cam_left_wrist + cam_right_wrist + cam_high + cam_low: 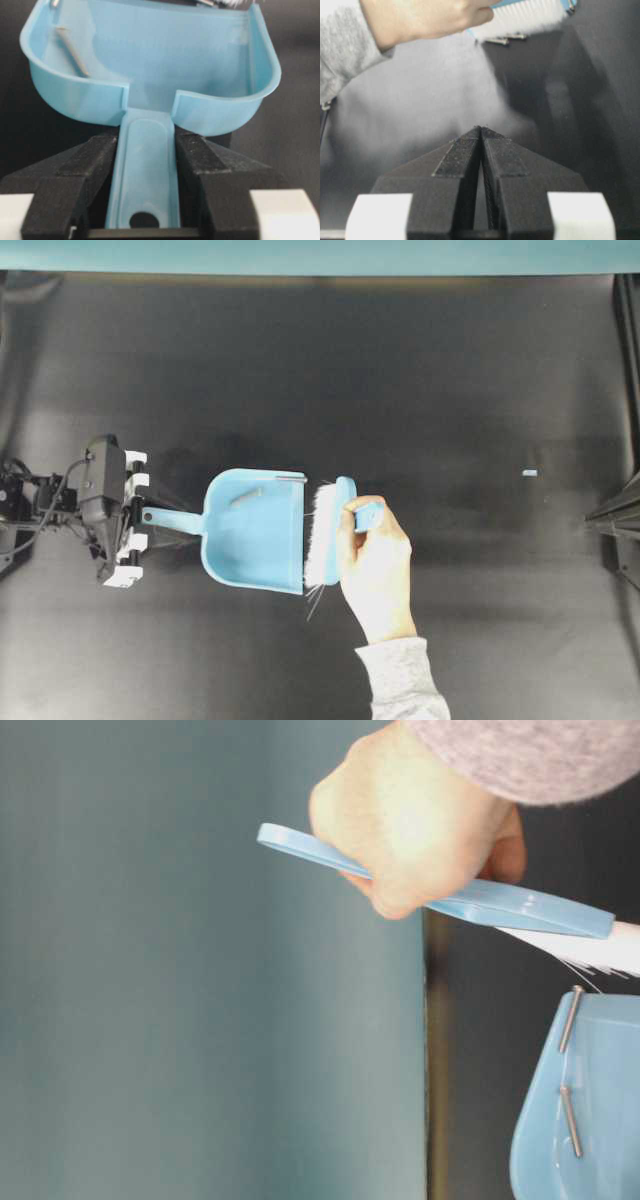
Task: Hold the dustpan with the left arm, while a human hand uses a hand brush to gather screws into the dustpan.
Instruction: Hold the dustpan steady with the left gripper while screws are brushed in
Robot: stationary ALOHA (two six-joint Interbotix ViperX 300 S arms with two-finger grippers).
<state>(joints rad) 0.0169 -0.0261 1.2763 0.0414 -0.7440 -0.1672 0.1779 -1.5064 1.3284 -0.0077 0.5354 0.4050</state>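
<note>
Sleeve first: at the bottom edge of your overhead view, right of centre, a pale grey sleeve [405, 685] enters and the forearm runs up toward the middle of the frame. The human hand [375, 560] is curled into a closed fist around the handle of the hand brush [333, 530], knuckles toward the left. The brush stands on edge, its pale bristles pressed against the open right mouth of the dustpan [255, 530]. In the table-level view you see the same fist [410, 815] near the top, wrapped around the brush's handle [520, 907], which slopes down to the right.

The dustpan lies flat on the black table [450, 380], a little left of centre. You can see two screws [291, 479] in the overhead view, one at the upper corner of the mouth and one further inside toward the upper left. The right wrist view shows more screws [506, 39] on the table just under the bristles.

Further left, your left gripper [133, 517] grips the dustpan's short handle. The left wrist view shows both black fingers [90, 165] closed against the handle's sides, with its round hole near the bottom.

Your right gripper [481, 131] sits with its fingers pressed together, holding nothing, well back from the brush.

A tiny pale blue speck [529, 473] lies alone at the right of the table.
</note>
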